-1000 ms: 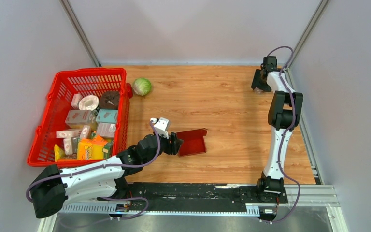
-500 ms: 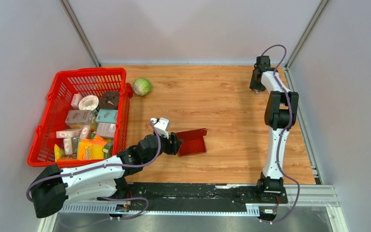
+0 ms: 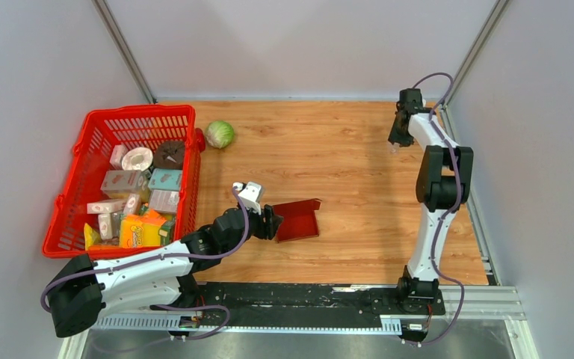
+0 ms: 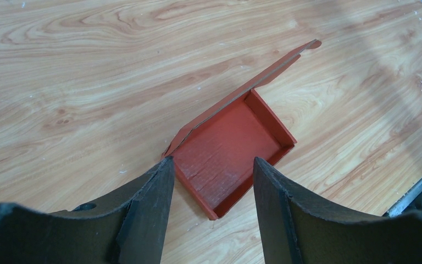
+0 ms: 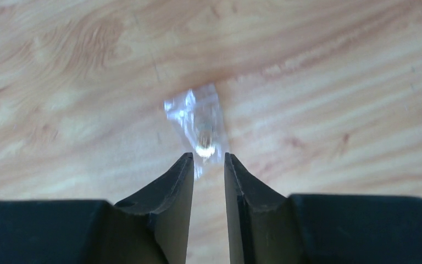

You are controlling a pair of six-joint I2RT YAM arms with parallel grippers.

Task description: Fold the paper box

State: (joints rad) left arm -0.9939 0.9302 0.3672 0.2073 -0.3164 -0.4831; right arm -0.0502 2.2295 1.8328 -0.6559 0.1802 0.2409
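Observation:
The paper box (image 3: 297,219) is dark red cardboard, folded into a shallow open tray with its lid flap standing up along the far side. It lies on the wooden table; in the left wrist view it (image 4: 231,151) sits just beyond my fingertips. My left gripper (image 3: 275,224) (image 4: 211,162) is open and empty, its jaws on either side of the tray's near corner without touching it. My right gripper (image 3: 397,137) (image 5: 207,157) is at the far right of the table, its jaws narrowly apart, tips just short of a small clear plastic packet (image 5: 198,124).
A red mesh basket (image 3: 138,112) full of small grocery cartons stands at the left. A green cabbage (image 3: 220,134) lies beside its far right corner. Grey walls close in the table on three sides.
The right arm's wrist has shifted a little at the far right of the table. The left arm and the paper box have not moved.

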